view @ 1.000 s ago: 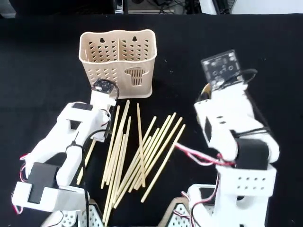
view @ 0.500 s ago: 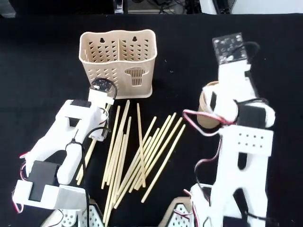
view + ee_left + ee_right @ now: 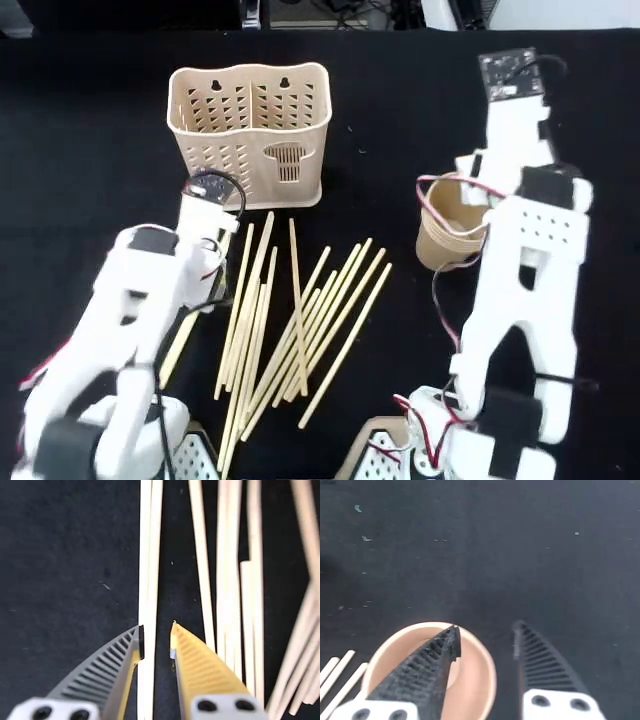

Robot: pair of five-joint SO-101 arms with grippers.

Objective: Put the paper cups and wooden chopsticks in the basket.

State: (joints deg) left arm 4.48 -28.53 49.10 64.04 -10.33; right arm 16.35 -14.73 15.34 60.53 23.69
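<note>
The left jaws are hanging low over the outer side of the wooden chopsticks [image 3: 300, 320], parted only narrowly, with a pair of sticks [image 3: 149, 555] lying between the tips; they are not visibly clamping them. The right jaws are standing wide apart above and beside the paper cups [image 3: 475, 690], neither jaw inside the mouth, gripping nothing. The cups [image 3: 445, 240] are sitting upright on the bench [image 3: 90, 120], well apart from the basket [image 3: 230, 165], which is standing just beyond the left arm [image 3: 150, 290].

Trouble is looking likeliest at the cups. Pinching one thin wall could be buckling the paper or tipping the stack, and if the cups are nested loosely only the inner one may be rising. A loop of the right arm's wire [image 3: 440, 185] is showing in front of the rim and could be snagging on the lift. On the left, two round sticks in narrow jaws could be rolling or scissoring apart, and long sticks held off-centre could be drooping into the basket's front wall.

Bare bench is lying between cups and basket, giving the right arm [image 3: 525, 250] an open path. The left arm is working close under the basket, with the fan of sticks crowding its inner side.
</note>
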